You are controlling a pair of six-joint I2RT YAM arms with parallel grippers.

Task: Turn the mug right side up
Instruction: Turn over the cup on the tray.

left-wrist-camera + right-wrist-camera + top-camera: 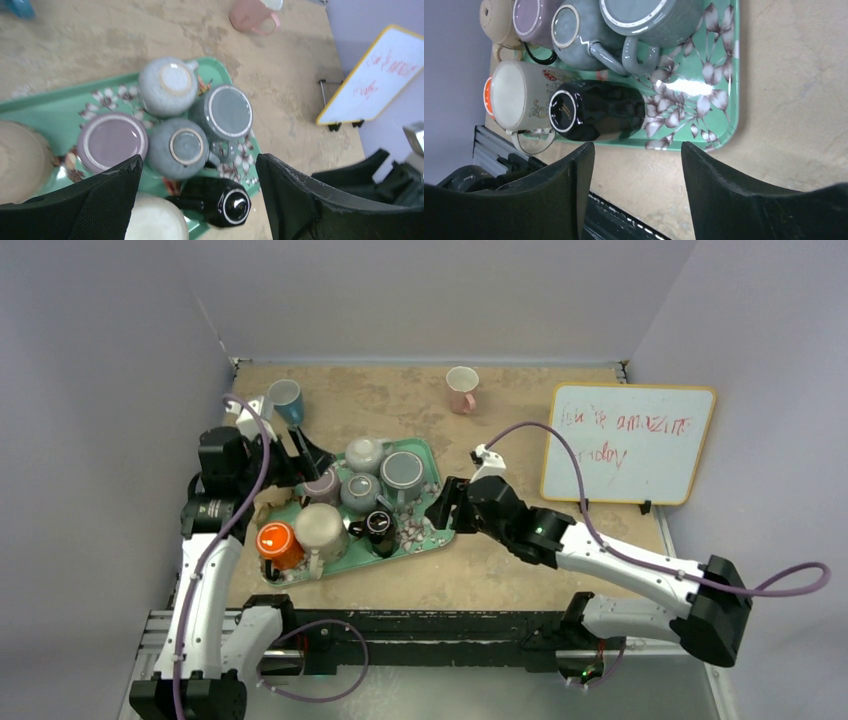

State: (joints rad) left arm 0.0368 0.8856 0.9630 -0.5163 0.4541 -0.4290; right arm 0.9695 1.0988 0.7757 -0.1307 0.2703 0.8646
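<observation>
Where the mugs sit: a green flowered tray [45, 112] lies on the left half of the bench, set slantwise and crowded with mugs.
Black mug [596, 110]: it stands base up on the near right part of the tray, close to the rim that faces the near edge. It is just beside the cream mug [516, 95].
Left gripper [199, 165]: it hangs above the tray from the left-edge side, with its fingers spread wide and nothing between them. In its wrist view the blue-grey mug [180, 147] and the black mug show in the gap below.
Right gripper [636, 147]: it is over bare bench at the tray's near right corner, with its fingers parted and empty. The black mug sits ahead of the gap, apart from both fingers.
Base-up cluster: a speckled pale mug [167, 85], a wide dark grey mug [227, 111], the blue-grey mug and a lilac mug [112, 142] are packed together on the far half of the tray.
Cream mug: it is base up on the near half of the tray, with an orange mug [275, 540] beside it at the near left corner.
Blue mug [287, 400]: it is on the bench near the far left corner, beside the left arm.
Pink mug [462, 390]: it is at the middle of the far edge, open end up, well apart from the tray.
Whiteboard [628, 443]: it is propped near the right edge and bears red writing.
</observation>
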